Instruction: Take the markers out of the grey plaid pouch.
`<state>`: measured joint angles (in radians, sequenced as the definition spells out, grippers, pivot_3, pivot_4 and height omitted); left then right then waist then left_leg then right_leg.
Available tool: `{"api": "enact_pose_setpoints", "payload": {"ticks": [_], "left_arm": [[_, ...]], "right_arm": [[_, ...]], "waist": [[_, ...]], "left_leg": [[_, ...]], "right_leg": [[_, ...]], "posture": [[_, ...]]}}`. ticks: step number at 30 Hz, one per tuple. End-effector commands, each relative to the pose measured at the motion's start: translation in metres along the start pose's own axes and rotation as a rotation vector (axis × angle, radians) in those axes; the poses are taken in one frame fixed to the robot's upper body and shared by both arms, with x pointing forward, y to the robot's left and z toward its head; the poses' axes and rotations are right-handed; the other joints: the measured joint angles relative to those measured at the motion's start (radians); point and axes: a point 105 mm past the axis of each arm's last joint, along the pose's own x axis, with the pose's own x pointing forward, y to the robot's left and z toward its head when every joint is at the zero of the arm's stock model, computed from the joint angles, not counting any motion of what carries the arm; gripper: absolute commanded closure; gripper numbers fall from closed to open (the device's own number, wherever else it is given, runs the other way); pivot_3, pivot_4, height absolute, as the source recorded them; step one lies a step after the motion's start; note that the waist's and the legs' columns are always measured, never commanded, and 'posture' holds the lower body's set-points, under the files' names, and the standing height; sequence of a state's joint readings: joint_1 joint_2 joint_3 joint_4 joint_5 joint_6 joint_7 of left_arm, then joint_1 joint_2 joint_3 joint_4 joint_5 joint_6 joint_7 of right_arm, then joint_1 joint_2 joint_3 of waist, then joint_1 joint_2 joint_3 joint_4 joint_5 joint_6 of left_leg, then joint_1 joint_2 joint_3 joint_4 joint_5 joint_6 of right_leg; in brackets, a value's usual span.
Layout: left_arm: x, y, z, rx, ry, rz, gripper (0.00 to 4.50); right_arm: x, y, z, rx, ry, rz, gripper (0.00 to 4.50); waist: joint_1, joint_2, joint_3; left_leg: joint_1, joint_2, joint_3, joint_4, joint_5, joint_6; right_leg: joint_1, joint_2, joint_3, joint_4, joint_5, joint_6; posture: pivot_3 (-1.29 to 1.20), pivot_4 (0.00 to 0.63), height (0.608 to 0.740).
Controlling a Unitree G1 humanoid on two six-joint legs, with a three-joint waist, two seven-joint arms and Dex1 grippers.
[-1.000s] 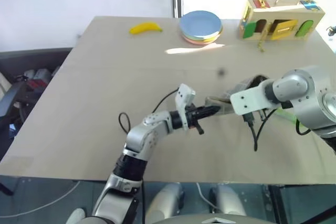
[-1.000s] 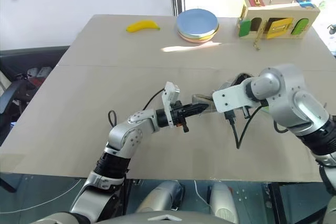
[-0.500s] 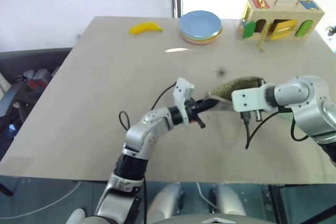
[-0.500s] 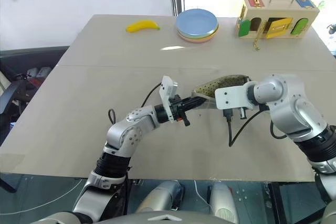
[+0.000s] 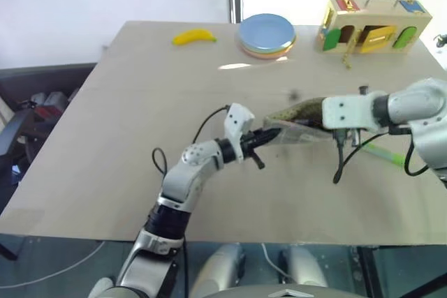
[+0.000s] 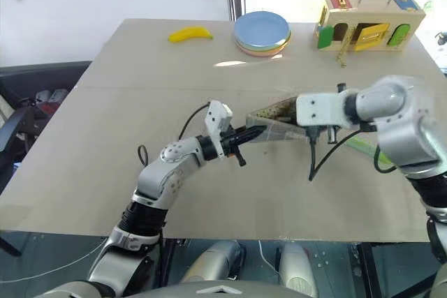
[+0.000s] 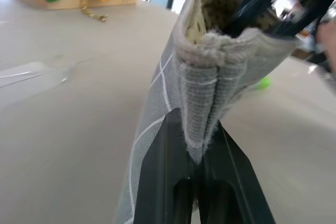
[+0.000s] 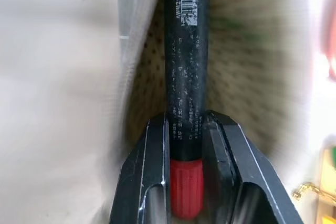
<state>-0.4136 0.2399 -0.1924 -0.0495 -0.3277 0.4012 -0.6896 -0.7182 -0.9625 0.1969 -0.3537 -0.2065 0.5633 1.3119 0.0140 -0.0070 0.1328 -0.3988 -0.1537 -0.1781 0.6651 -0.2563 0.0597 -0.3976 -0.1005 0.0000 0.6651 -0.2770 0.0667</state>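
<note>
The grey plaid pouch (image 5: pixel 297 118) hangs above the table, stretched between my two grippers, its speckled lining (image 8: pixel 247 51) showing at the open mouth. My left gripper (image 7: pixel 195 153) is shut on the pouch's end seam. My right gripper (image 8: pixel 185 129) is shut on a black marker (image 8: pixel 185 51) with a red end cap (image 8: pixel 185 192); the marker's far end reaches into the pouch mouth. In the left wrist view my right gripper's black fingers reach into the opening. A pale green marker (image 5: pixel 383 153) lies on the table under my right arm.
At the table's (image 5: pixel 140 102) far side lie a yellow banana (image 5: pixel 194 36), a stack of plates (image 5: pixel 267 34) and a wooden latch box (image 5: pixel 374 24). A dark chair (image 5: pixel 28 102) stands off the left edge.
The pouch has come up off the table and now stretches level between the grippers. My right hand has risen with the marker; my left hand has shifted left and rolled.
</note>
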Motion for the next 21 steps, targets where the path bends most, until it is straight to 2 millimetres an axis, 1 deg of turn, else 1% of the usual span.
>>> {"api": "enact_pose_setpoints", "payload": {"ticks": [1,4,7,9,12,15,17,18,21], "left_arm": [[-0.01,0.007,0.01,0.192,-0.005,0.034,4.5],[-0.013,0.009,0.017,0.255,-0.019,0.05,4.5],[-0.018,0.014,0.023,0.302,-0.032,0.088,4.5],[-0.026,0.023,0.025,0.307,-0.031,0.14,4.5],[-0.05,0.041,0.028,0.307,-0.02,0.257,4.5],[-0.064,0.044,0.029,0.317,-0.006,0.289,4.5],[-0.073,0.046,0.024,0.331,0.021,0.304,4.5],[-0.075,0.046,0.023,0.333,0.029,0.309,4.5],[-0.085,0.05,0.017,0.338,0.059,0.34,4.5]], "right_arm": [[-0.026,-0.023,-0.008,0.034,0.007,-0.136,4.17],[-0.033,-0.032,-0.013,0.079,0.003,-0.193,4.17],[-0.039,-0.026,-0.021,0.147,0.002,-0.184,4.17],[-0.041,-0.01,-0.035,0.184,0.052,-0.122,4.17],[-0.034,0.032,-0.061,0.317,0.114,-0.001,4.17],[-0.027,0.065,-0.077,0.378,0.157,0.083,4.17],[-0.019,0.079,-0.09,0.431,0.177,0.088,4.17],[-0.017,0.081,-0.093,0.446,0.18,0.083,4.17],[-0.007,0.086,-0.119,0.482,0.234,0.044,4.17]], "waist": [[0.001,0.0,0.0],[0.002,0.0,0.0],[0.003,0.0,0.0],[0.006,0.0,0.0],[0.005,0.0,0.0],[0.001,0.001,0.001],[0.0,0.003,0.001],[0.0,0.003,0.001],[0.003,0.003,0.001]], "left_leg": [[0.0,0.0,0.0,0.0,0.0,0.0],[0.0,0.0,0.0,0.0,0.0,0.0],[0.0,0.0,0.0,0.0,0.0,0.0],[-0.001,0.0,0.0,-0.001,0.0,0.0],[-0.001,0.0,-0.001,-0.001,0.0,0.0],[-0.001,0.0,0.0,-0.002,0.0,0.001],[0.0,0.0,0.001,-0.001,0.0,0.001],[0.001,0.0,0.002,-0.001,0.0,0.001],[0.003,0.0,0.002,0.0,0.0,0.0]], "right_leg": [[0.0,0.0,0.0,0.0,0.0,0.0],[0.0,0.0,0.0,-0.001,0.0,0.0],[0.0,0.0,0.0,-0.001,0.0,0.0],[0.0,0.0,0.0,-0.001,0.0,0.0],[0.0,-0.001,0.0,-0.002,0.0,0.0],[0.0,0.0,0.0,-0.002,0.0,0.0],[0.0,0.0,0.001,0.0,0.0,0.0],[0.0,0.0,0.001,0.0,0.0,0.0],[0.002,0.0,0.002,0.001,0.001,0.001]], "posture": [[0.0,0.15,0.74],[0.0,0.15,0.74],[0.0,0.15,0.74],[0.0,0.15,0.74],[0.0,0.15,0.74],[0.0,0.15,0.74],[0.0,0.15,0.74],[0.0,0.15,0.74],[0.0,0.15,0.74]]}}
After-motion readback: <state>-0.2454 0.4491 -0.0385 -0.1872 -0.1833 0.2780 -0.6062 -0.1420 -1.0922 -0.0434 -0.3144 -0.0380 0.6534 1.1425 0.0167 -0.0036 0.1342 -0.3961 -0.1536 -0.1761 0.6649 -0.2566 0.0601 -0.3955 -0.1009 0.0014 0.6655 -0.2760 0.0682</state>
